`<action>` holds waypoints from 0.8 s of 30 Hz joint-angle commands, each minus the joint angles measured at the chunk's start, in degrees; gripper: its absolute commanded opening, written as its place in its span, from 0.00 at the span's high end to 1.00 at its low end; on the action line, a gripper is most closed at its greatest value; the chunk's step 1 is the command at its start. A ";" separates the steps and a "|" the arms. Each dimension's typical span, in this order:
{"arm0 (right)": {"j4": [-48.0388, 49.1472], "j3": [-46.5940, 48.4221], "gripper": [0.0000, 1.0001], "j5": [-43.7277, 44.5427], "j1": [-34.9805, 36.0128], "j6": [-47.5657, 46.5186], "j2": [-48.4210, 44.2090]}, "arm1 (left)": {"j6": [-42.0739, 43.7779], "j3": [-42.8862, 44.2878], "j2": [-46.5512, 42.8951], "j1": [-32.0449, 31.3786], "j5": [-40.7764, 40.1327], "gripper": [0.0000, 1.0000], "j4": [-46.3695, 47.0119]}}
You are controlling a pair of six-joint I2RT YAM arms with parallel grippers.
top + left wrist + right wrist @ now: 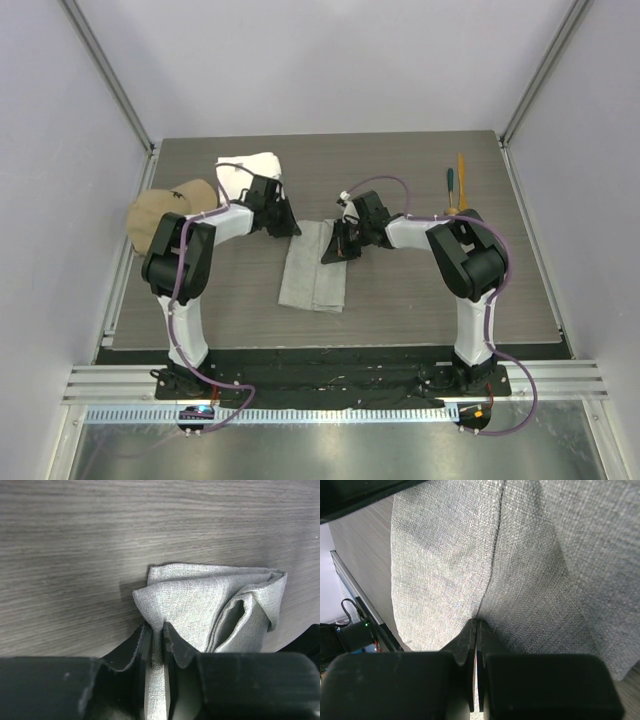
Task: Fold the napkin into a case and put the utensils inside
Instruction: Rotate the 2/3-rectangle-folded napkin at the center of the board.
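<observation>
Lying left of the napkin (pixel 315 270) are a white towel (pixel 250 168) and tan cap (pixel 165 212); the utensils (pixel 455 185) sit to its right. The left gripper (pixel 157 630) pinches its corner, and the right gripper (pixel 476 625) is clamped tight on a fold.

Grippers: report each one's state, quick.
Left gripper: closed, pinching a fold of the napkin.
Right gripper: closed on the napkin.
</observation>
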 commanded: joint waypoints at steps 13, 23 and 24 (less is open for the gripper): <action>-0.59 3.36 0.97 3.26 -0.07 0.17 -0.28 | -4.19 -3.86 -10.33 -4.97 -9.07 1.00 -0.17; 3.54 3.62 0.99 1.77 -5.60 4.30 -3.54 | -8.15 -0.01 -10.87 -11.83 -25.32 1.00 -8.06; 2.50 4.84 0.99 1.77 -5.70 3.26 -2.67 | -8.33 0.61 -10.60 -12.79 -26.29 1.00 -8.77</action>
